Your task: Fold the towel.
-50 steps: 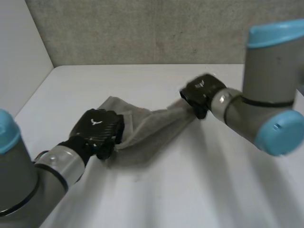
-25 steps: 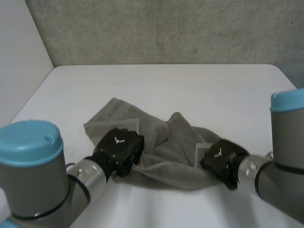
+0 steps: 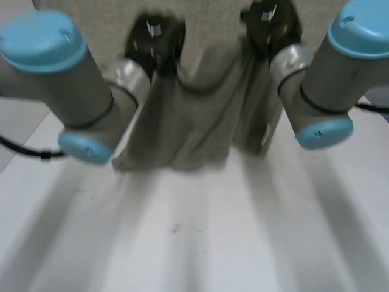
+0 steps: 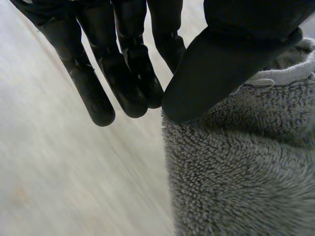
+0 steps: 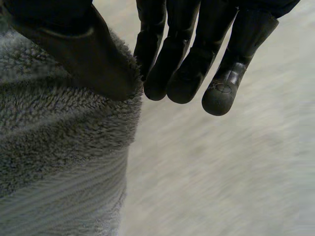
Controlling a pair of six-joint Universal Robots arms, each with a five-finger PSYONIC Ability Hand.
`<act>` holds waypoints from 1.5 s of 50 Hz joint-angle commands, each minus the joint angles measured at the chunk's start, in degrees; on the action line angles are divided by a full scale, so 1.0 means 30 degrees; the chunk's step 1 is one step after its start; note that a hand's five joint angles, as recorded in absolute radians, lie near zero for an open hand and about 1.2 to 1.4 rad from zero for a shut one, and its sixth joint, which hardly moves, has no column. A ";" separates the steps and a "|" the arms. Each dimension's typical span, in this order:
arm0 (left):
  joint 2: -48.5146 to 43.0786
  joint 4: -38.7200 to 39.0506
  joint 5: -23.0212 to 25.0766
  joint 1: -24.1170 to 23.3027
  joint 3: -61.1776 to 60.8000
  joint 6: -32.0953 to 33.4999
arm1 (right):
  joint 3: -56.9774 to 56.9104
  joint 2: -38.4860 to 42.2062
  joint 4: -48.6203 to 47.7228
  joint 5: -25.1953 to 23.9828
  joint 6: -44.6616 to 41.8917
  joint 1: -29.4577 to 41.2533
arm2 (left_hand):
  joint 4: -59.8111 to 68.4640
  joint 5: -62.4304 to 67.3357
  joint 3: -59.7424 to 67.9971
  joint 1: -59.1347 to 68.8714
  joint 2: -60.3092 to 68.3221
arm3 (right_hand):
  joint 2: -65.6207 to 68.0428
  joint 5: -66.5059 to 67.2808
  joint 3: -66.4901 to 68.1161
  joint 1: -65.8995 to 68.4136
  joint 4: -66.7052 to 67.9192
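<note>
- The white bench [image 3: 200, 243] lies closest in the head view, smooth and bare at the front, with one small dark speck near its middle.
- Above it hangs the grey terry-cloth towel [image 3: 194, 121], bunched into vertical folds. Its lower hem is low over the bench, and whether it touches cannot be told.
- The left arm [image 3: 73, 91] and right arm [image 3: 322, 91] rise on either side of the towel, and its top edge sags between them.
- The left hand [image 3: 155, 36] holds one upper end of the towel and the right hand [image 3: 270, 24] holds the other, both well above the bench.
- A rough grey wall [image 3: 213, 21] closes the room behind the hands.
- The wrist views add the grips, which the head view leaves unclear:
  - On the left hand, the thumb [image 4: 221, 64] clamps the towel's edge against straight fingers [image 4: 123, 73].
  - On the right hand, the thumb [image 5: 83, 54] likewise presses the looped pile against straight fingers [image 5: 187, 59].
- Both wrist views also show a pale surface beyond the fingertips.
</note>
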 commanded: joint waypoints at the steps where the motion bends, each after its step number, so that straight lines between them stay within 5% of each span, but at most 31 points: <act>1: 0.0323 0.1542 -0.0468 0.0343 0.2300 0.0000 | -0.0355 -0.0101 -0.1106 0.0712 0.0515 0.0020 | 0.3404 0.3557 0.3418 0.3802 0.3416 | 0.1028 0.1246 0.1098 0.1098 0.0972; 7: 0.0880 0.1044 -0.1113 0.0724 -0.0015 0.0147 | 0.1022 -0.0130 0.2321 0.0536 0.0515 -0.0010 | 0.3404 0.3557 0.3418 0.3802 0.3416 | 0.1028 0.1246 0.1098 0.1098 0.0972; 12: 0.2312 0.0224 -0.1172 0.0783 -0.6617 0.0205 | 0.3651 0.0162 0.5363 -0.0544 0.0312 -0.0156 | 0.3404 0.3557 0.3418 0.3802 0.3416 | 0.1028 0.1246 0.1098 0.1098 0.0972; 20: 0.2462 0.0283 -0.1142 0.0169 -1.2898 0.0235 | 0.7432 0.0806 0.6129 -0.2012 -0.0507 -0.0244 | 0.3404 0.3557 0.3418 0.3802 0.3416 | 0.1028 0.1246 0.1098 0.1098 0.0972; 43: 0.6212 -0.0948 -0.1113 -0.0506 -1.7681 0.0059 | 1.5055 -0.4495 0.9821 -0.2218 -0.3469 -0.0947 | 0.3404 0.3557 0.3418 0.3802 0.3416 | 0.1028 0.1246 0.1098 0.1098 0.0972; 44: 0.6357 -0.0948 -0.1113 -0.0680 -1.7971 0.0059 | 1.5229 -0.4698 1.0430 -0.2305 -0.4108 -0.0947 | 0.3404 0.3557 0.3418 0.3802 0.3416 | -0.5225 -0.5007 -0.5155 -0.5155 -0.5281; 45: 0.6416 -0.0948 -0.1084 -0.0798 -1.8206 0.0059 | 1.5231 -0.4903 1.0727 -0.2277 -0.4433 -0.0976 | 0.3404 0.3557 0.3418 0.3802 0.3416 | -1.3059 -1.2841 -1.2989 -1.2989 -1.3115; 51: 0.6271 -0.0919 -0.1112 -0.0946 -1.8706 0.0088 | 1.3859 -0.5462 0.9444 -0.2686 -0.3767 -0.1386 | 0.3404 0.3557 0.3418 0.3802 0.3416 | -1.8011 -1.7793 -1.7941 -1.7941 -1.8067; 58: 0.6212 -0.0919 -0.1113 -0.0887 -1.8794 0.0030 | 1.1575 -0.4297 0.9353 -0.3212 -0.2095 -0.1533 | 0.3404 0.3557 0.3418 0.3802 0.3416 | -1.7737 -1.7519 -1.7667 -1.7667 -1.7793; 75: 0.6417 -0.0919 -0.1142 -0.0770 -1.9116 0.0000 | 0.5244 0.1946 1.1197 -0.3595 -0.3701 -0.1299 | 0.3404 0.3557 0.3418 0.3802 0.3416 | -1.5274 -1.5057 -1.5204 -1.5204 -1.5331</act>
